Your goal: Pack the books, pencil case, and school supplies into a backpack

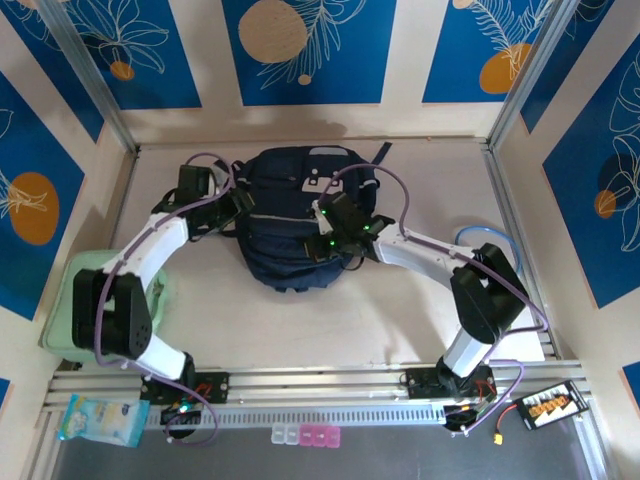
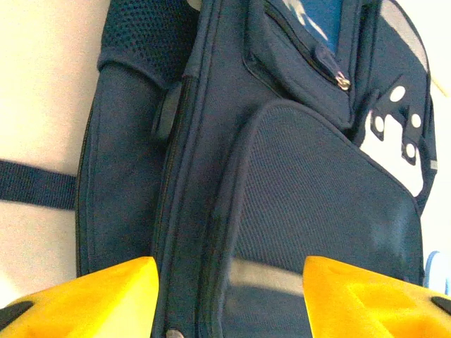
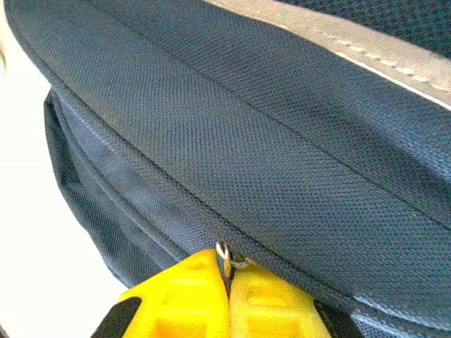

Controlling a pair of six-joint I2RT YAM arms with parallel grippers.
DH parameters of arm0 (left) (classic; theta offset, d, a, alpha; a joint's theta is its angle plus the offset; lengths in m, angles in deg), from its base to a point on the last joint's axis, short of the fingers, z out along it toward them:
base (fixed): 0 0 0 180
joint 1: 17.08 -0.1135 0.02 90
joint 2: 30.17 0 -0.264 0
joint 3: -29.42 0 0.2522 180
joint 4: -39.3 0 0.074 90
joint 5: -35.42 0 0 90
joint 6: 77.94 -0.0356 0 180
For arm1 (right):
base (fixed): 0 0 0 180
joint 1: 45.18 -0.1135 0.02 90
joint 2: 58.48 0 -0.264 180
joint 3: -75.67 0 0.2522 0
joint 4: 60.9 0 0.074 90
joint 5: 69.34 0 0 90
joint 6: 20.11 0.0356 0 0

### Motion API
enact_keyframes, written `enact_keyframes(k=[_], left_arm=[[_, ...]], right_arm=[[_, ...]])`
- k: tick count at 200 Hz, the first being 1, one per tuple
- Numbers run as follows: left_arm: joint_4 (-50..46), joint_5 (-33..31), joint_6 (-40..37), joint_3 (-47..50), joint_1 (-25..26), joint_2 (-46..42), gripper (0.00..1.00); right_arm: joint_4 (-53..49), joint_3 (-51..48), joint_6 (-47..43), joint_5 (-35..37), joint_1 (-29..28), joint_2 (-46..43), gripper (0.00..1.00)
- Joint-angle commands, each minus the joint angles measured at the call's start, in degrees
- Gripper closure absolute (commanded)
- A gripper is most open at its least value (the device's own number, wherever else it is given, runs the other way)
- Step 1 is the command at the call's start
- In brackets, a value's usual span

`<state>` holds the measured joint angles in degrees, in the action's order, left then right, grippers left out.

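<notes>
Lengthwise, the backpack (image 1: 300,215) runs near-to-far; left fingers (image 2: 84,296) spread, right fingers (image 3: 190,296) pinching its zipper pull (image 3: 224,255).

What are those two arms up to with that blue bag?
Two robot arms are working on a navy backpack lying on the table. The right arm's fingers are pinched shut on a small metal zipper pull at the bag's seam. The left arm's fingers stand apart at the bag's other side, gripping nothing.
</notes>
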<state>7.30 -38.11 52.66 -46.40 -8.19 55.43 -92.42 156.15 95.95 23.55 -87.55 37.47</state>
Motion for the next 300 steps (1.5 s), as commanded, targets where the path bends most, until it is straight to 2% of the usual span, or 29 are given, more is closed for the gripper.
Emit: enact_keyframes(k=[1,19,46,99,125,153,191,244,300], left_arm=[[0.43,1.08,3.92,4.31,-0.19,-4.59,0.43],[7.75,6.75,10.98,9.18,0.62,-5.7,0.43],[16.8,10.08,17.91,13.09,2.86,-4.3,0.43],[20.35,7.88,19.65,13.83,4.04,-1.79,0.49],[21.53,8.25,20.3,14.1,4.09,-0.37,0.59],[21.59,6.96,20.0,14.05,4.12,-0.51,0.79],[18.17,4.65,17.19,13.05,4.03,-2.0,1.0],[15.68,3.21,15.14,11.98,3.97,-2.55,1.0],[12.24,2.85,12.03,10.74,3.89,-2.55,1.0]], right_arm=[[2.55,3.48,0.37,-3.67,-1.46,1.61,1.0],[2.38,4.42,-0.03,-4.58,-1.75,2.52,1.0],[2.13,5.0,-0.44,-5.49,-2.09,3.14,1.0],[1.84,4.39,0.39,-4.21,-2.37,2.41,1.0],[1.76,4.48,0.68,-4.04,-2.41,2.58,1.0],[1.13,4.45,0.93,-2.59,-2.48,2.42,1.0],[-2.59,2.0,-1.74,3.19,-1.53,0.44,1.0],[-6.11,-4.85,-8.33,6.08,4.57,-5.77,1.0],[-8.71,-4.03,-11.78,8.94,8.73,-5.87,1.0]])
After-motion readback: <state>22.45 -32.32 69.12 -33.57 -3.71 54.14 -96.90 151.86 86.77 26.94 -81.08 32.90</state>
